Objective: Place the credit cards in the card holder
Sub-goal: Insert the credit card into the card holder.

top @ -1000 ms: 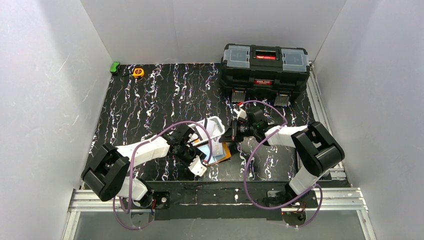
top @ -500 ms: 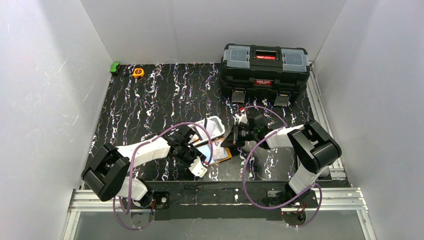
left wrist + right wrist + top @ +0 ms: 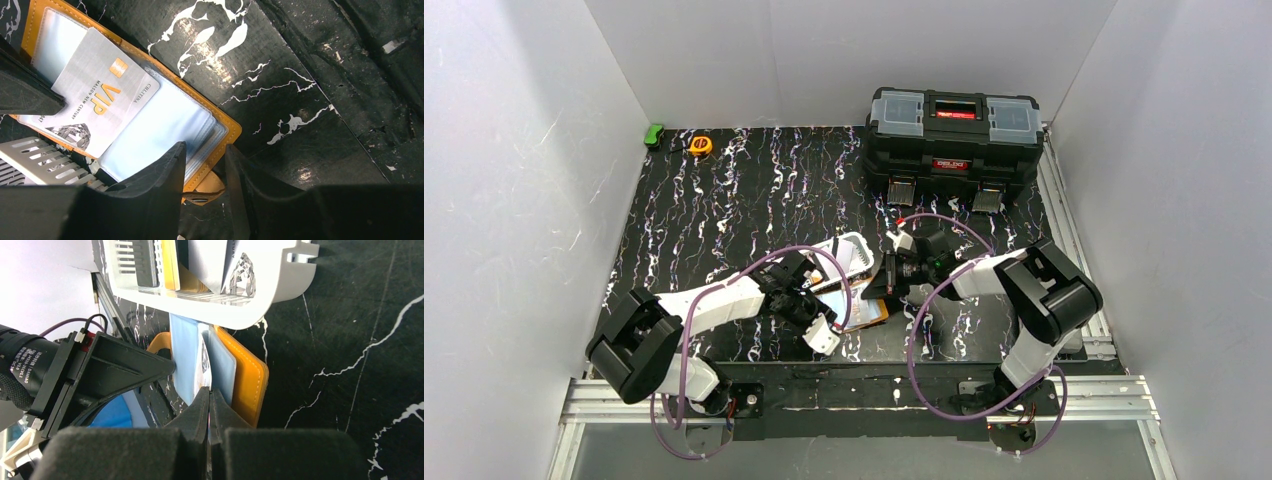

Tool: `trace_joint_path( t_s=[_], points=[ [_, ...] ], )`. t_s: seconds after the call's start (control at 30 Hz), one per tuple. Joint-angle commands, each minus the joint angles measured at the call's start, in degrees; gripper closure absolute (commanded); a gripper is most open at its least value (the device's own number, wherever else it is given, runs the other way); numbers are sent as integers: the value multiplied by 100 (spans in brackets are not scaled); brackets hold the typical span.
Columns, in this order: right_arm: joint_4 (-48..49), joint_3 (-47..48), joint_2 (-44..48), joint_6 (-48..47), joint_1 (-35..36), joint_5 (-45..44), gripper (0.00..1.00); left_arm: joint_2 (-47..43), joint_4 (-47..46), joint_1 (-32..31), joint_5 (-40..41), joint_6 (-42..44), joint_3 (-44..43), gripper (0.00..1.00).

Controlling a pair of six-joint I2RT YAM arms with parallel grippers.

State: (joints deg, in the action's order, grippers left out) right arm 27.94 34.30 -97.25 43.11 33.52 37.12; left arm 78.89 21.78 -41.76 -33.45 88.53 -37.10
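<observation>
Filling the floor between the white walls, the black marbled table [image 3: 724, 190] carries a black toolbox [image 3: 952, 135] at its far edge, toward the right corner. Near the middle of the table sits a white slotted basket [image 3: 849, 255]. Just beside it the orange card holder [image 3: 165, 117] lies opened flat, clear pockets up. More cards [image 3: 172, 262] lie in the basket. A silver card [image 3: 95, 107] lies slantwise on the holder's pockets.

The right gripper [image 3: 208, 392] is pinched tight on that silver card, its tip in among the blue pocket leaves. The left gripper [image 3: 204, 150] has its jaws apart, one finger over the clear pockets and the other beyond the orange border by the snap tab. It clamps nothing that I can see.

The step in hand looks like feeding this card into a pocket. Next, I judge, its leading edge must find a pocket mouth and slide in while the leaves are held down.

The basket's rim crowds the holder on one side, and the table's near edge is close on the other. The widest bare stretch is toward the far left corner, well apart from the work.
</observation>
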Motion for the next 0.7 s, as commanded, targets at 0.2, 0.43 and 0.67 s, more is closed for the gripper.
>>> trace_joint_path(
  t_s=[0.2,0.43,0.67],
  points=[
    [-609,588,-474,-425,50,302,99,-66,169,-61,140,-16,208,70],
    [-877,730,-556,-611,50,370,99,-52,175,-75,147,-21,220,72],
    [-1082,1016,-714,-768,155,402,99,-49,177,-71,156,-36,215,72]
  ],
)
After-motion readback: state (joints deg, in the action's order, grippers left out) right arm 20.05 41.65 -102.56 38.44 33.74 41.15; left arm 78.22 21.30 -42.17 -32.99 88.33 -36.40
